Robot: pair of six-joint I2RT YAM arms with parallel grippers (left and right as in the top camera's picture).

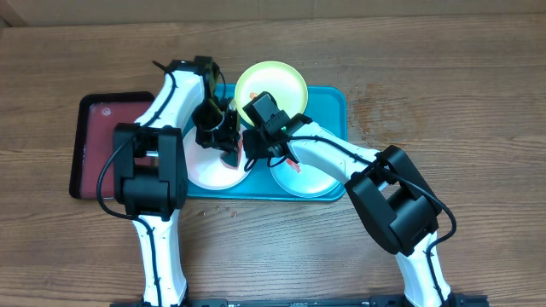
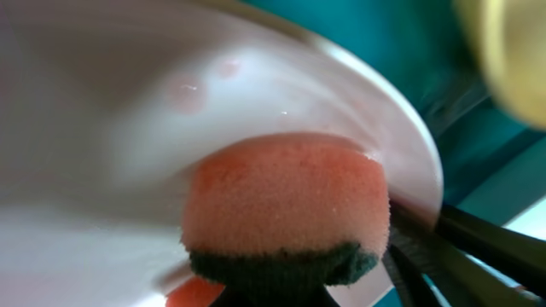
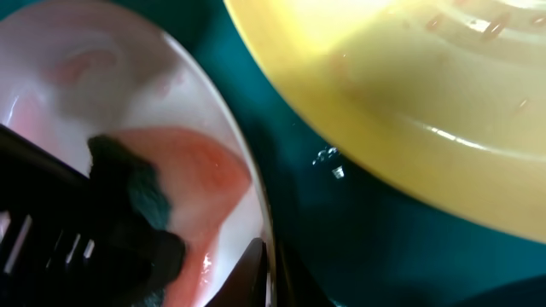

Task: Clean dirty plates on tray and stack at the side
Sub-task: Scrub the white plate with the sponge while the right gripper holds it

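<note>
The blue tray [image 1: 334, 111] at centre frame holds a yellow-green plate [image 1: 273, 81] at its top, a white plate [image 1: 207, 172] lower left and a mint plate [image 1: 314, 181] lower right. The left gripper [image 1: 223, 141] is clamped on a sponge [image 2: 286, 205] resting in the white plate. The right gripper [image 3: 269, 271] pinches that plate's rim. A red tray [image 1: 92, 158] lies at the left.

**3 plates up on the turquoise tray**

The turquoise tray [image 1: 333, 107] lies flat, long side across. The white plate [image 1: 205, 170] sits front-left in it, with faint pink smears inside. The pale mint plate [image 1: 314, 181] sits front-right, with a red mark near its edge. The yellow-green plate [image 1: 271, 81] is at the back, overlapping the far rim, and shows small reddish flecks.
</note>
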